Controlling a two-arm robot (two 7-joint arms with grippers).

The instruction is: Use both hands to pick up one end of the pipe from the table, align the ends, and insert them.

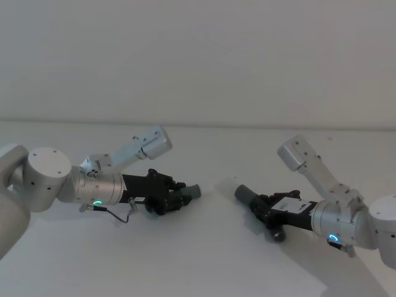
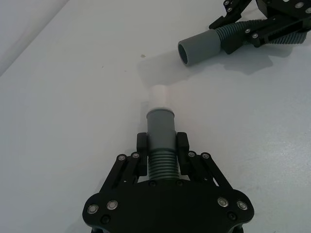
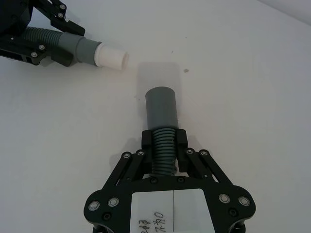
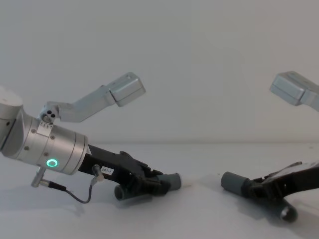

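Low over the white table (image 1: 198,260), the left gripper (image 2: 162,145) clamps the ribbed section of the left hose piece (image 2: 161,164), its white-tipped left cuff (image 2: 160,124) projecting. The right gripper (image 3: 164,141) clamps the right hose piece (image 3: 163,151); the right cuff (image 3: 162,109) points toward the left cuff, near but apart.

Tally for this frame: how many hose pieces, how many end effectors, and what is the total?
Corrugated hose pieces: 2 (white-tipped hose piece, grey-cuffed hose piece)
End effectors: 2 (left end effector, right end effector)
Total: 4
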